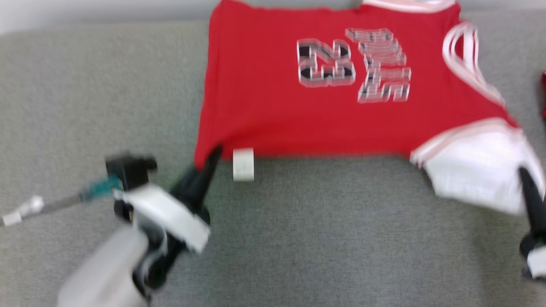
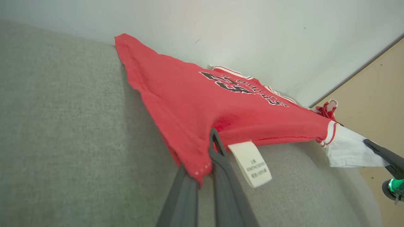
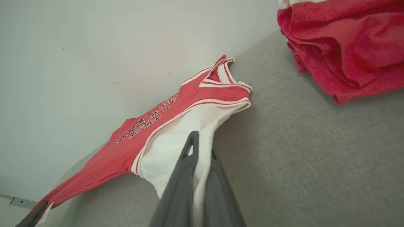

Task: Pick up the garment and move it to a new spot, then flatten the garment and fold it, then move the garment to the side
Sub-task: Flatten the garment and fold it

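Across a grey cushion [image 1: 298, 238], the red jersey [image 1: 264, 115] is lying stretched as the left gripper [image 1: 214, 154] and right gripper [image 1: 524, 175] are pinching its near corners; light, limp cloth likely sagging between holds.

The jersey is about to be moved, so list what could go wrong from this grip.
1. The left hand pinches only a hem corner of the red jersey, beside the care label; a pull may slip it free.
2. The right hand grips the white panel at its edge, so the cloth could skew when laid flat.
3. A second red garment lies near on the grey surface; a sideways move might snag it.
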Motion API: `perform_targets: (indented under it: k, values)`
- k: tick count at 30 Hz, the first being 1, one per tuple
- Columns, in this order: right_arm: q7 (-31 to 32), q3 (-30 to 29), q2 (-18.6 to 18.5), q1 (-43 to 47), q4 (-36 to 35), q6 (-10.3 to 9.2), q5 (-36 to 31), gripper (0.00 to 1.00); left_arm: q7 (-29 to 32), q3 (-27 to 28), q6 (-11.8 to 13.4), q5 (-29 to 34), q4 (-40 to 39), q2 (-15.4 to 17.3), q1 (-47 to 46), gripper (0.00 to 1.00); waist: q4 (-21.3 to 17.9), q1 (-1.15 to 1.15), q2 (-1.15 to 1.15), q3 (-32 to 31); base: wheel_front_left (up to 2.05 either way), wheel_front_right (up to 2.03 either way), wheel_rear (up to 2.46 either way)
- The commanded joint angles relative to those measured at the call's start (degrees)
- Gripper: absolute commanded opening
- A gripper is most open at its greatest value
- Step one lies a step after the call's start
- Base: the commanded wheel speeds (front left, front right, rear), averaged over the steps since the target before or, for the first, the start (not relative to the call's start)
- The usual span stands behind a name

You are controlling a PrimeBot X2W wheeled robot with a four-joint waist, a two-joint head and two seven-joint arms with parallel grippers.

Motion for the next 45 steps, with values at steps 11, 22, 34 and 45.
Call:
perform_targets:
  k: [11,22,34,45]
  values:
    - [8.29,-1.88,-0.03,27.99,-8.19,-0.11,0.97,0.00,-1.34,-4.63,13.12,-1.42,-22.48,7.52,32.71,0.00,-1.32,0.01,0.00,-12.45,0.00,0.00,0.00]
    - [24.68,-6.93,-3.44,24.10,-13.30,-0.11,-0.66,0.00,14.02,-3.33,18.97,-9.54,-34.92,11.73,29.33,0.00,0.46,0.01,0.00,-8.98,0.00,0.00,0.00]
    - [44.59,-7.50,-5.46,1.53,-8.44,-0.11,-10.80,0.00,33.35,0.28,24.58,-20.07,-32.18,9.14,10.97,0.00,2.75,0.01,0.00,-3.86,0.00,0.00,0.00]
    - [42.00,-4.19,-6.27,-9.80,-3.95,-0.11,-16.22,0.77,37.82,-1.36,25.58,-16.45,-22.73,6.06,-0.28,0.00,3.22,0.01,0.00,0.77,0.00,0.00,0.00]
